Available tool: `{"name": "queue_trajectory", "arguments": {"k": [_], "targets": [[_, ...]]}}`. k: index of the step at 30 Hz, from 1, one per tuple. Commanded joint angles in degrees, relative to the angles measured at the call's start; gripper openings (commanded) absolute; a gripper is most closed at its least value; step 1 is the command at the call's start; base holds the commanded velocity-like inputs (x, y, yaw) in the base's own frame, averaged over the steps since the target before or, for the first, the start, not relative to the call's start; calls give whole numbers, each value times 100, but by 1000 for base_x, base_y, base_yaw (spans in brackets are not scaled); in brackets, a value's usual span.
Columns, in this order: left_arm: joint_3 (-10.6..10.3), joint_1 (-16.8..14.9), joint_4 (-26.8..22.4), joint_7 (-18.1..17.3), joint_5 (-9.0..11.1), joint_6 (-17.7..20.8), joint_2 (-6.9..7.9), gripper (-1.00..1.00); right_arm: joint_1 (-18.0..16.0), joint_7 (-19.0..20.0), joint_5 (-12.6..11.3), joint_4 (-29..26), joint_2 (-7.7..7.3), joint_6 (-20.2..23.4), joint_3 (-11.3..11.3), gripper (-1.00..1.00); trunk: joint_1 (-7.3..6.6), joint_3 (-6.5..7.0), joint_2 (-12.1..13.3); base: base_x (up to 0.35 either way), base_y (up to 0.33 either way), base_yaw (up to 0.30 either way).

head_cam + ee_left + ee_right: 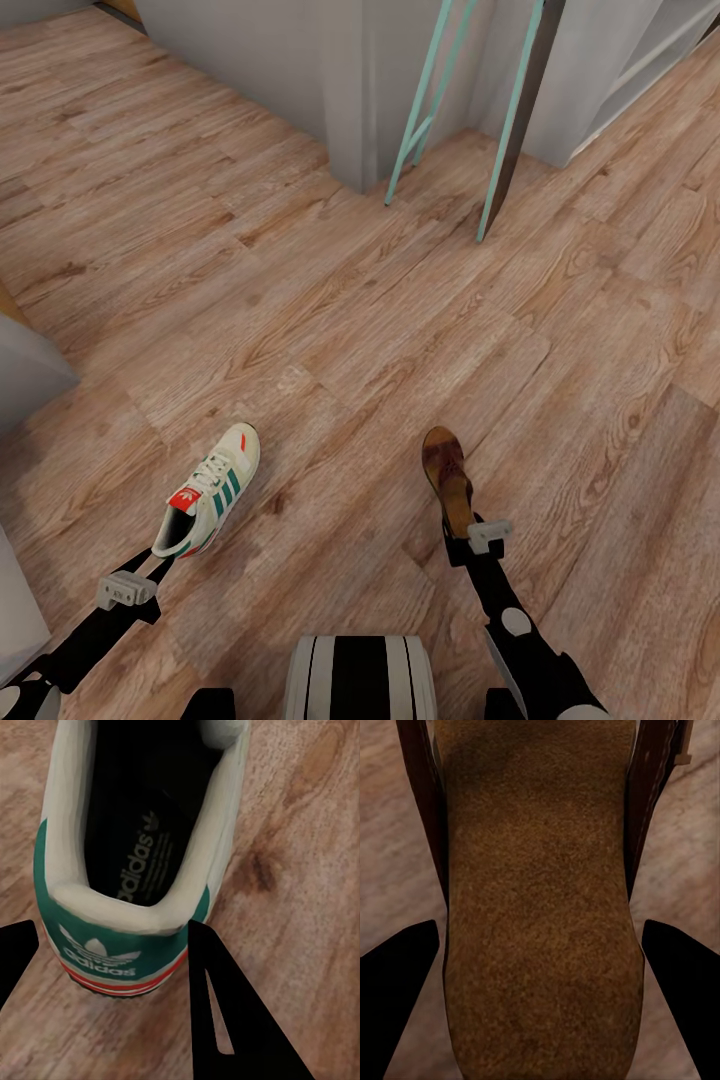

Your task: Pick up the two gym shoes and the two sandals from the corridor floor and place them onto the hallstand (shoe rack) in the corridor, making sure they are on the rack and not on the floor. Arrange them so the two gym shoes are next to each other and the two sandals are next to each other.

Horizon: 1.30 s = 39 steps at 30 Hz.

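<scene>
One gym shoe (208, 490), cream with green stripes and an orange-red tongue patch, points away from me at lower left. My left gripper (167, 556) is shut on its heel. In the left wrist view the gripper (112, 928) has a black finger (225, 1020) pressed against each side of the green heel of the shoe (142, 817). A brown sandal (446, 473) sits at lower right, toe away from me, and my right gripper (463, 537) is shut on its rear end. In the right wrist view its tan footbed (540, 892) lies between that gripper's (540, 926) fingers. Corridor floor (380, 330) lies below both.
A grey wall corner (350, 90) stands ahead, with two slanted teal legs (512, 120) beside it. Pale grey furniture (28, 372) juts in at the left edge; I cannot tell whether it is the hallstand. My own trunk (360, 678) shows at the bottom.
</scene>
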Motion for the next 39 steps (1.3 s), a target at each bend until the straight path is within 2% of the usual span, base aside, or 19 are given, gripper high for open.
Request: {"name": "queue_trajectory", "arguments": {"k": [1,7,9,10,14,18,24,39], "targets": [[5,-3,6,-40,40,6,2,-100,4,-20,57,-15,5,-1,-14,-100,-1,-3,-1,0,0,0],[6,-3,3,-40,40,11,6,-100,112,43,53,-335,19,389,-2,-100,-1,-3,-1,0,0,0],[6,-4,1,-40,40,13,7,-100,379,163,42,-814,22,642,23,-100,-1,-3,-1,0,0,0],[6,-4,1,-40,40,13,7,-100,379,163,42,-814,22,642,23,-100,-1,-3,-1,0,0,0],[6,-4,-1,-40,40,14,7,-100,798,293,23,-1758,25,1155,50,-100,-1,-3,-1,0,0,0],[6,-3,-1,-40,40,14,8,-100,999,350,11,-2300,30,1721,57,-100,-1,-3,-1,0,0,0],[6,-3,0,-40,40,14,8,-100,1092,364,-6,-2552,33,2034,46,-100,-1,-3,-1,0,0,0],[6,-5,0,-40,40,15,8,-100,1147,350,-81,-2673,36,2207,6,-100,-1,-3,-1,0,0,0]]}}
